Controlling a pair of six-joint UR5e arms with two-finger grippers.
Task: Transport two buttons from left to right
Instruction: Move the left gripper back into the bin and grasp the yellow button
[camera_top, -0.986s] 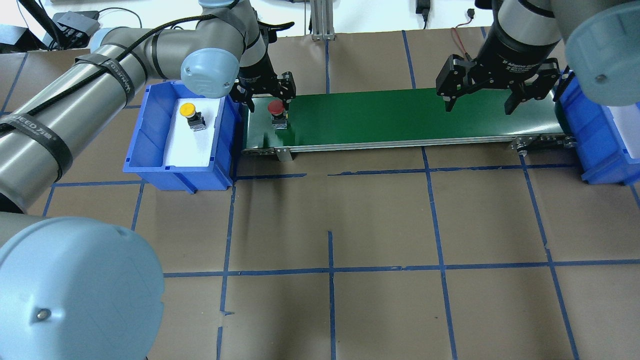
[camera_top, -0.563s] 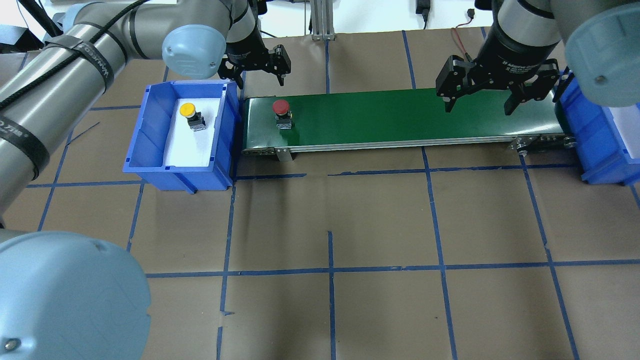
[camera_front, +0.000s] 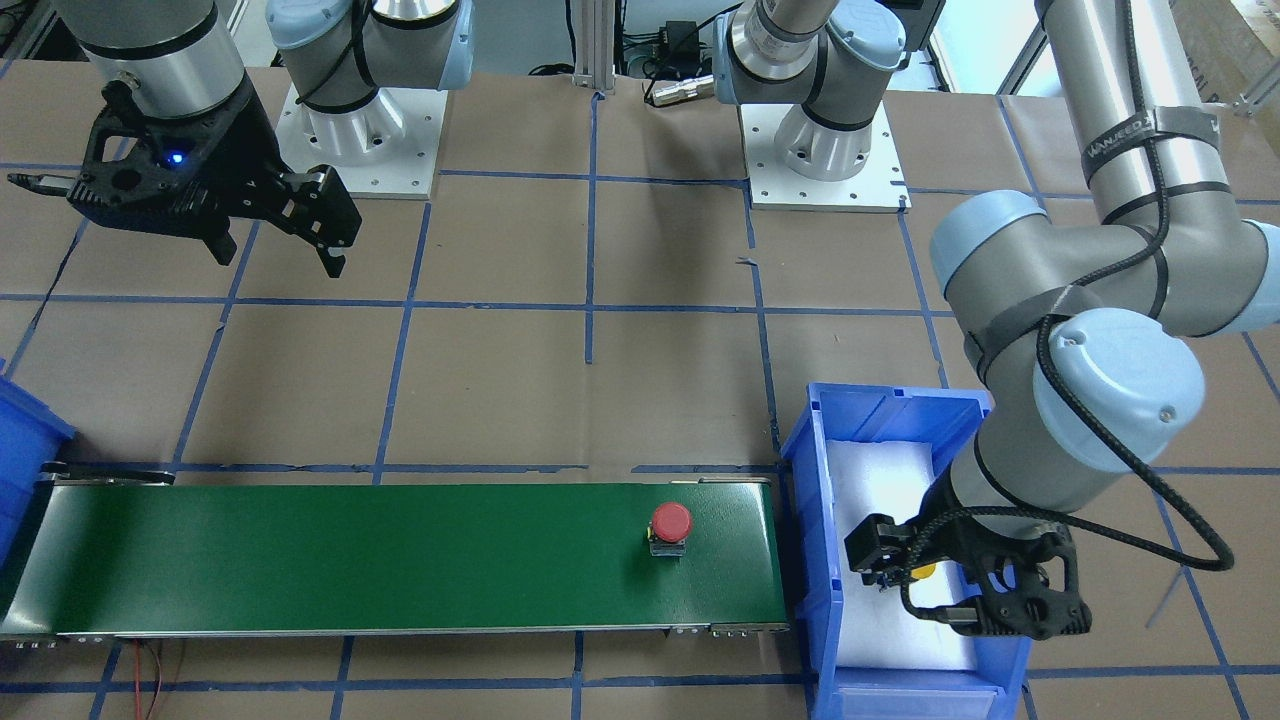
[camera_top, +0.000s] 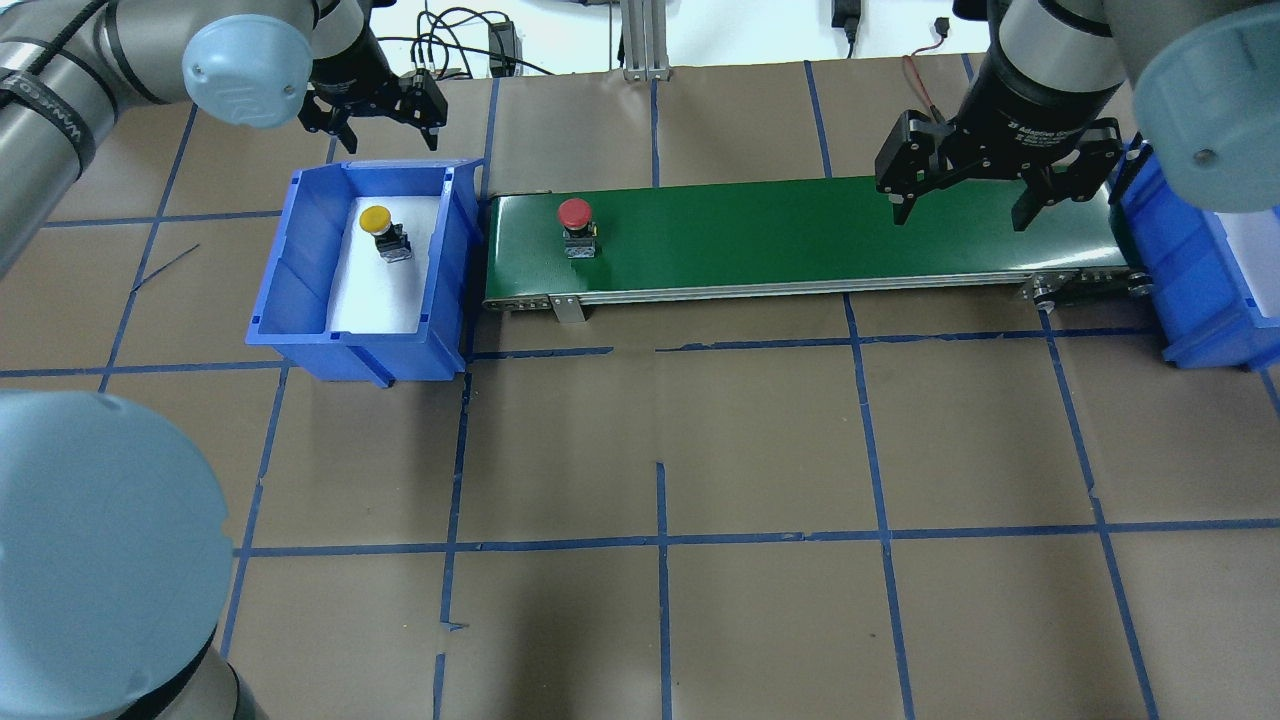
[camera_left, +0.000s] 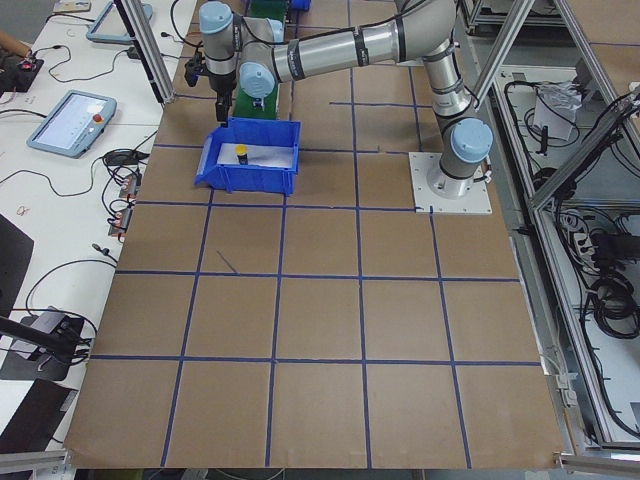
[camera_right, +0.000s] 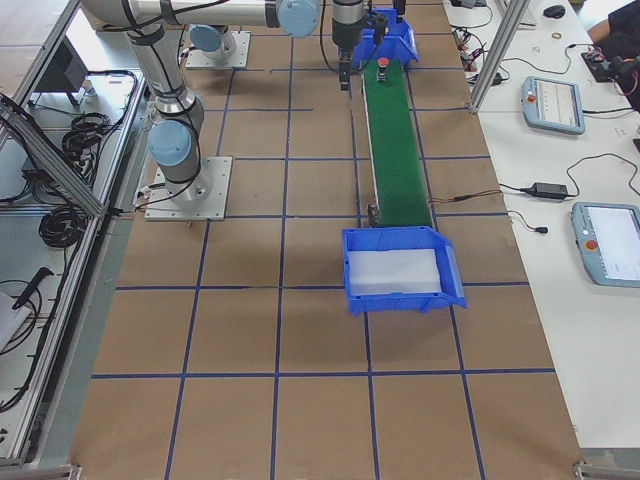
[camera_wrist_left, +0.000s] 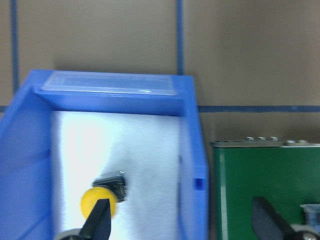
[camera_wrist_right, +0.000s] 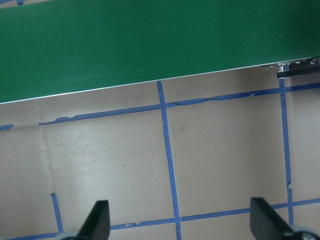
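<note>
The red button (camera_top: 575, 215) stands on the green conveyor belt (camera_top: 800, 230) near its left end, also seen as the red button (camera_front: 670, 525). The yellow button (camera_top: 378, 222) stands in the left blue bin (camera_top: 300, 250) on white foam. My left gripper (camera_top: 385, 128) hangs open and empty, high above that bin. In the left wrist view the yellow button (camera_wrist_left: 98, 202) sits just by one fingertip (camera_wrist_left: 100, 220). My right gripper (camera_top: 958, 212) is open and empty above the belt's right end.
A second blue bin (camera_top: 1200, 290) with white foam stands at the belt's right end, also seen as the bin (camera_right: 400, 275). Brown paper with a blue tape grid covers the table (camera_top: 660, 450). The arm bases (camera_front: 820, 150) are behind the belt.
My left gripper has lifted off the red button and swung left from the belt's end to above the left bin. The red button has drifted slightly right along the belt. The right gripper has stayed put.
</note>
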